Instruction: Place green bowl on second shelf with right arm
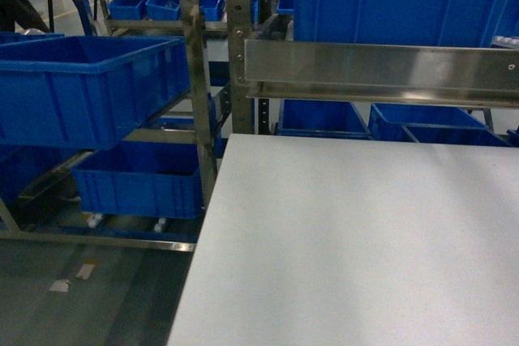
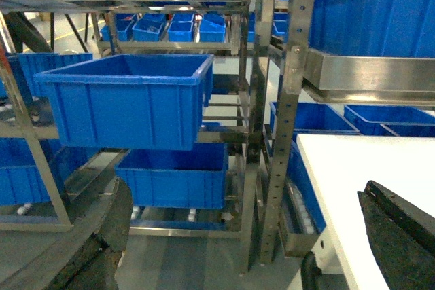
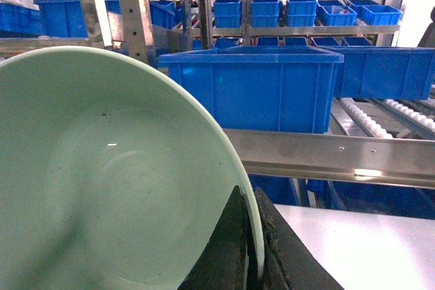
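The right hand (image 3: 253, 263) was clamped on the rim of the green bowl (image 3: 109, 174): in the right wrist view its 2 dark fingers (image 3: 224, 256) pinched the thin edge at the lower right, one on the inside wall and one outside. The bowl was tipped so its pale, glossy interior faced the camera and filled the left half of that view, raised above the white bench (image 3: 360, 249), whose surface showed below and to the right. Behind the bowl ran a steel shelf rail (image 3: 326, 157), and on the shelf above it sat a large blue crate (image 3: 262, 86), with another crate (image 3: 387, 69) just beside it on the right.

Neither the bowl nor the right hand appeared in the head view, which showed only the bench (image 1: 357, 241), the same steel rail (image 1: 381, 70) crossing above its far edge, and a blue crate (image 1: 89, 87) on a rack (image 1: 190, 79) to the left.

The left hand (image 2: 238, 236) hung beside the bench's left edge with its 2 dark fingers (image 2: 401, 229) spread wide at opposite sides of the left wrist view and nothing between them. Beyond it stood a steel upright (image 2: 289, 113) and more blue crates (image 2: 129, 100).
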Tool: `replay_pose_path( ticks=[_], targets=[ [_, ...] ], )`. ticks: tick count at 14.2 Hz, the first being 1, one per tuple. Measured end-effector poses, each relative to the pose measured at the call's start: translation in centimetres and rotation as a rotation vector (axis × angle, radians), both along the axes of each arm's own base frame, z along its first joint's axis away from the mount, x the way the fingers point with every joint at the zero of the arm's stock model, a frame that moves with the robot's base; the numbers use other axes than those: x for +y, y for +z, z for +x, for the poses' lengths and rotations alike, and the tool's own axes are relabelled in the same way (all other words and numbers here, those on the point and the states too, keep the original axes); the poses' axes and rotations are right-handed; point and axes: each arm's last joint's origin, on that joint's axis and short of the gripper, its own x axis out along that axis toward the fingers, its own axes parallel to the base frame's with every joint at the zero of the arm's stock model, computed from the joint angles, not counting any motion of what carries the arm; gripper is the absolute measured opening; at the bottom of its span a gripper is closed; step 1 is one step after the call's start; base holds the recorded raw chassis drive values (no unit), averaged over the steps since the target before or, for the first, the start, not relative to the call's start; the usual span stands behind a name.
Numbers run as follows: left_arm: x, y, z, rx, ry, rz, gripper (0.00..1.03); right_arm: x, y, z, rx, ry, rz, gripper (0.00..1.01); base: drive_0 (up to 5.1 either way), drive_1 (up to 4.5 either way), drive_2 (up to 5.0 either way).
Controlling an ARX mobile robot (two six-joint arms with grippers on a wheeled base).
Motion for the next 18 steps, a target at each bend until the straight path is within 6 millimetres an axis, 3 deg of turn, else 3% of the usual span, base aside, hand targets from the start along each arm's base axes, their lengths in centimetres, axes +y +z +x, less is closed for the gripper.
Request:
replay_pose_path(
  ticks=[18],
  targets=[
    [0.00,-0.01,0.00,0.002,0.000,0.000,0.98,0.00,-0.05,0.02,0.004,0.000,0.000,0.02,-5.1,2.39,2.4]
  ],
)
